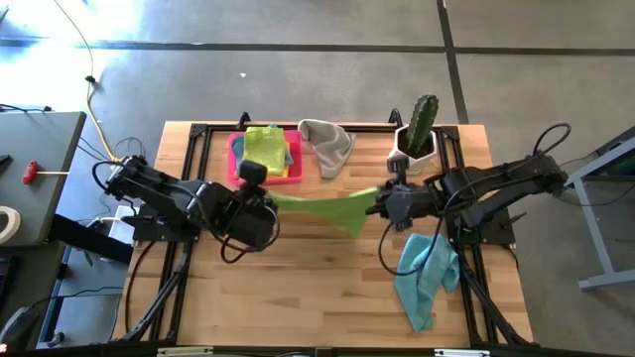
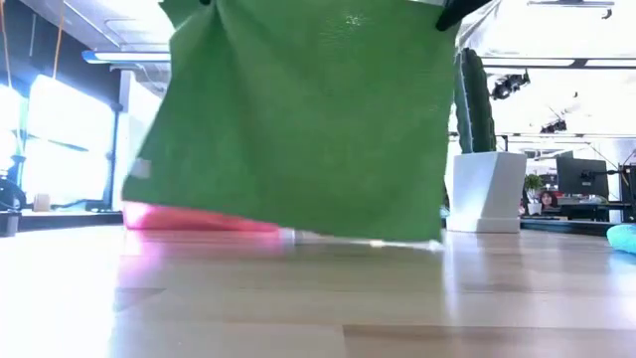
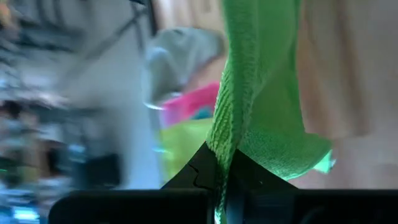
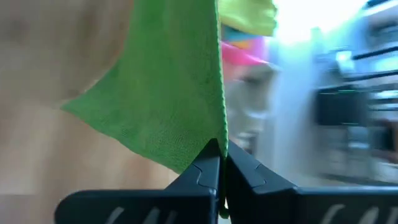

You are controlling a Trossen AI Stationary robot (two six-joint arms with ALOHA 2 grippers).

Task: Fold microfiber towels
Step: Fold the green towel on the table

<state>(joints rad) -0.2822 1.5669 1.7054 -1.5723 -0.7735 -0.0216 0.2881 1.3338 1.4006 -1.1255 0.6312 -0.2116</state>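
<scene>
A green towel point(image 1: 322, 206) hangs stretched between my two grippers above the table's middle; it fills the low view point(image 2: 298, 119), its lower edge just above the wood. My left gripper point(image 1: 270, 198) is shut on its left end, my right gripper point(image 1: 377, 201) on its right end. A pink tray point(image 1: 238, 164) at the far side holds folded lime, yellow and blue towels point(image 1: 266, 151). A grey towel point(image 1: 327, 144) lies beside the tray. A light blue towel point(image 1: 427, 273) lies crumpled near the right. My left gripper pinches the green towel's edge at its left corner point(image 3: 225, 152) between its two fingers, slanting down from the table's left. The towel hangs below, lifted clear. My right gripper pinches the towel's edge at the right corner point(image 4: 219, 134) between its two fingers, slanting down from the table's right; the top edge runs taut.
A potted cactus point(image 1: 419, 129) in a white pot stands at the far right, close to my right arm. Bare wood point(image 1: 298, 288) lies toward the near edge.
</scene>
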